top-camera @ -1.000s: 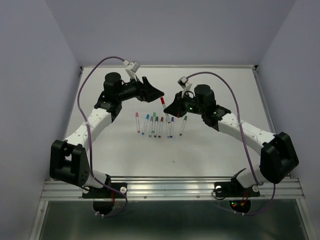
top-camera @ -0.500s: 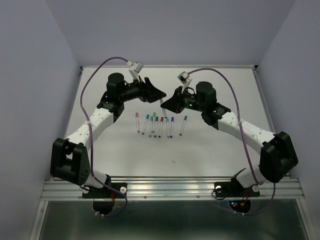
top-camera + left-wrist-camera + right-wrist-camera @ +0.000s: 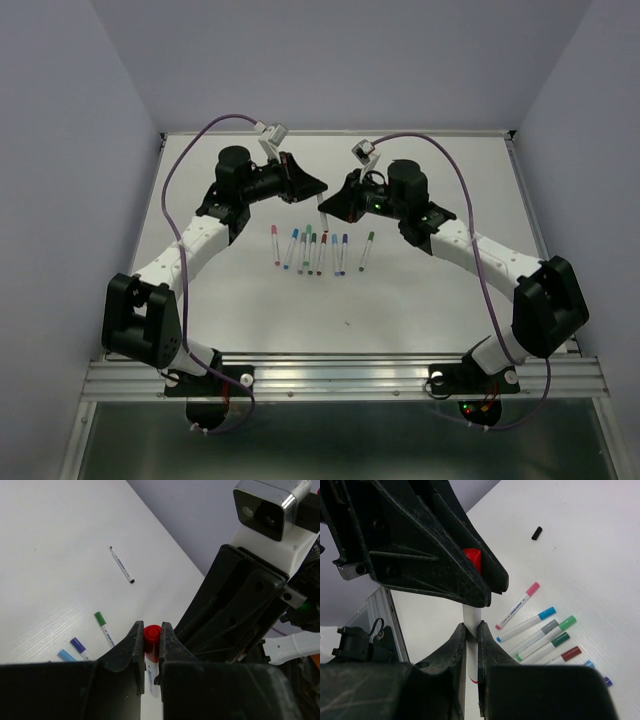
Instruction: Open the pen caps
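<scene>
Pinching the red cap (image 3: 152, 642) tight in the left gripper (image 3: 151, 632) and clamping that pen's white barrel (image 3: 471, 614) in the right gripper (image 3: 471, 630), both up off the bench (image 3: 430, 290) just behind the row of capped pens (image 3: 315, 250), with a loose black cap (image 3: 536, 533) well apart from that row.

Glossy red cap (image 3: 152, 641), smooth white pen (image 3: 470, 618), matt black fingers (image 3: 126, 654).
</scene>
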### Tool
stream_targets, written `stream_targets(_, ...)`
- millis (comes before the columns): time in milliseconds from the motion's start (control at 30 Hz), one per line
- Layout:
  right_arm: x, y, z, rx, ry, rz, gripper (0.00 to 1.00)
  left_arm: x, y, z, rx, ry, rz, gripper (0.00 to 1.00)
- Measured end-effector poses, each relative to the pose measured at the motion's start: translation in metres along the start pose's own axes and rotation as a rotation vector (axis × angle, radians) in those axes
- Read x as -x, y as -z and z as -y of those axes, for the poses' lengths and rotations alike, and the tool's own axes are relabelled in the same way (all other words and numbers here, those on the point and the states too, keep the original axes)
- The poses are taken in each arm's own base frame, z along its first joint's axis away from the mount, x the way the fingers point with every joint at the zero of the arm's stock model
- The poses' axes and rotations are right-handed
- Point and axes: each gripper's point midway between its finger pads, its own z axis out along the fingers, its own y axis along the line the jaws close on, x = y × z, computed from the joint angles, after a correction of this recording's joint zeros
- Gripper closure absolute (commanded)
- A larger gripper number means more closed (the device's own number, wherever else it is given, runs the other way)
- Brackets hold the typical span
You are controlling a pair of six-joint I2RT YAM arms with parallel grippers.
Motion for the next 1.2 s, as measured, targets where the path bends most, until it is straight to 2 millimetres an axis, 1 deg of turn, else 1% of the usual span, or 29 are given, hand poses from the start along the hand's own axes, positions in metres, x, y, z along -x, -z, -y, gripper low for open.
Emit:
stream_targets(233, -0.001, -0.001, 0.001, 0.003, 0.0, -0.001, 0.99, 0.001, 0.0, -0.002, 0.012, 0.014, 0.006, 1.0)
stream_targets(333, 0.0, -0.004, 0.002, 0.003, -0.002, 0.0, 0.96, 0.002, -0.001, -0.005, 0.027, 0.022, 0.021, 1.0)
stream_targets(400, 0.0, -0.005, 0.003, 0.003, -0.004, -0.002, 0.92, 0.002, -0.001, -0.007, 0.037, 0.026, 0.033, 1.0)
stream_targets(467, -0.001, -0.007, 0.004, 0.005, -0.006, -0.005, 0.91, 0.002, 0.0, -0.009, 0.048, 0.03, 0.041, 1.0)
stream_targets(500, -0.002, -0.008, 0.004, 0.008, -0.007, -0.007, 0.93, 0.002, 0.001, -0.01, 0.053, 0.032, 0.046, 1.0)
stream_targets(633, 0.0, -0.011, 0.004, 0.017, -0.011, -0.007, 0.94, 0.005, 0.002, -0.011, 0.071, 0.032, 0.064, 1.0)
stream_targets(667, 0.001, -0.011, 0.003, 0.02, -0.01, -0.005, 0.96, 0.005, 0.002, -0.011, 0.071, 0.03, 0.066, 1.0)
stream_targets(700, 0.001, -0.011, 0.003, 0.021, -0.009, -0.003, 0.99, 0.006, 0.003, -0.01, 0.072, 0.03, 0.068, 1.0)
stream_targets(967, 0.005, -0.01, -0.001, 0.048, -0.002, 0.006, 0.99, 0.012, 0.005, -0.012, 0.107, 0.029, 0.096, 1.0)
stream_targets(1100, 0.002, -0.011, 0.0, 0.051, 0.005, 0.013, 0.99, 0.018, 0.012, -0.018, 0.136, 0.053, 0.085, 1.0)
stream_targets(1200, 0.0, -0.012, -0.001, 0.043, 0.023, 0.042, 0.99, 0.02, 0.016, -0.025, 0.141, 0.113, 0.042, 1.0)
